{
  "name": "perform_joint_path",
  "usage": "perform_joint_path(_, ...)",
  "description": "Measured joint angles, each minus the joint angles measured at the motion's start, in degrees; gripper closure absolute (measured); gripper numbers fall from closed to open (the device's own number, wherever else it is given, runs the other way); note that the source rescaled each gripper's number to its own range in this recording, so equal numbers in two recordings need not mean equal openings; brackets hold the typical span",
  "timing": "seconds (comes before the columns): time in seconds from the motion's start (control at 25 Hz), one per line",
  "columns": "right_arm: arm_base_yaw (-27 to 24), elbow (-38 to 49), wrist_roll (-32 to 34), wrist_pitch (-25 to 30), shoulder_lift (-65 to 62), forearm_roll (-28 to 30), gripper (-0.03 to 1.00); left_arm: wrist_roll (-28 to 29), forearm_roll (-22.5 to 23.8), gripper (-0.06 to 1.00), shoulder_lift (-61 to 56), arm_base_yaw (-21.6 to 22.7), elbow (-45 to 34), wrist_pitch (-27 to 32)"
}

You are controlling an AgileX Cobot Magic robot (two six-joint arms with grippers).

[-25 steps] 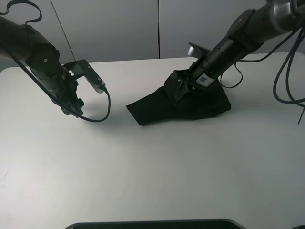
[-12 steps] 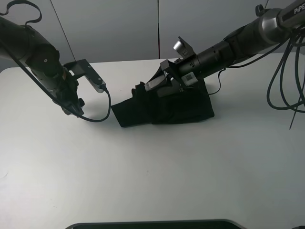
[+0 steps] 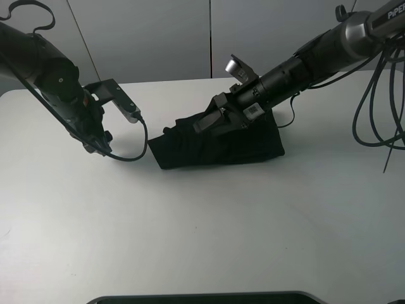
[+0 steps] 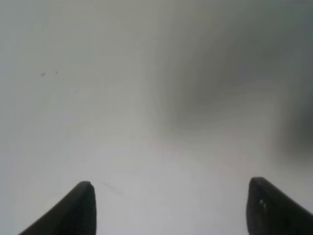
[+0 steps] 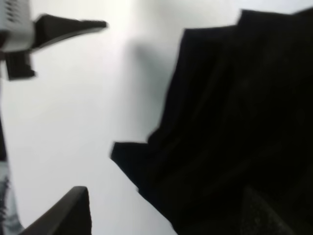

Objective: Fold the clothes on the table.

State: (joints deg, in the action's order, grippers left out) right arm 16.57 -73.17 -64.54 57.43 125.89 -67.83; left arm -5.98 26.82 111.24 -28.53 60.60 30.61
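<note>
Jaws wide, the right gripper [image 3: 211, 120] hangs over the bunched black garment [image 3: 253, 147], likely seeking an edge; the left gripper [image 4: 171, 196], equally wide, idles aside.

We see a white, matte surface [image 3: 209, 234] filling most of the high view. One thing lies directly on it: a black garment [image 3: 190, 151], bunched and creased, dark against the white, near the middle of the far half.
</note>
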Motion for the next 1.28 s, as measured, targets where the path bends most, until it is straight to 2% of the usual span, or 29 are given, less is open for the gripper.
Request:
perform_joint_path(0.16, 0.0, -0.3, 0.7, -0.5, 0.0, 1.7, 0.27, 0.0, -2.3, 0.11, 0.0, 0.0, 0.7, 1.6)
perform_joint_path(0.32, 0.0, -3.2, 0.7, -0.6, -0.9, 3.0, 0.27, 0.0, -6.5, 0.1, -0.5, -0.2, 6.2, 8.4)
perform_joint_path(0.44, 0.0, -7.3, 1.9, -1.0, -5.4, 8.4, 0.27, 1.2, -7.3, 0.1, -3.4, -1.0, 12.8, 14.9)
perform_joint_path(0.52, 0.0, -11.6, 4.3, -1.2, -9.6, 15.3, 0.27, 2.0, -7.5, 0.1, -6.3, -1.4, 17.7, 19.5)
perform_joint_path(0.64, 0.0, -18.0, 11.8, -1.0, -17.7, 31.9, 0.27, 2.9, -7.6, 0.1, -11.6, -1.5, 25.8, 25.7)
perform_joint_path(0.76, 0.0, -23.2, 21.6, 0.6, -25.9, 55.0, 0.23, 3.5, -8.7, 0.1, -18.0, -1.6, 32.8, 31.1)
perform_joint_path(0.88, 0.0, -25.9, 28.5, 3.1, -34.7, 73.4, 0.17, 3.9, -9.9, 0.1, -25.0, -1.6, 38.3, 33.2)
perform_joint_path(1.0, 0.0, -26.6, 32.4, 4.9, -44.3, 86.0, 0.1, 3.9, -10.3, 0.1, -32.5, -1.6, 41.3, 35.0)
perform_joint_path(1.12, 0.0, -26.7, 35.8, 6.9, -54.0, 95.7, 0.03, 2.7, -10.3, 0.1, -39.9, -1.6, 42.3, 38.1)
perform_joint_path(1.2, 0.0, -26.7, 37.1, 7.8, -60.7, 100.3, 0.0, 2.0, -10.2, 0.1, -44.8, -1.6, 42.4, 38.6)
perform_joint_path(1.28, 0.0, -26.7, 36.8, 8.3, -67.0, 102.0, -0.02, 1.6, -9.7, 0.1, -50.5, -1.6, 42.5, 38.8)
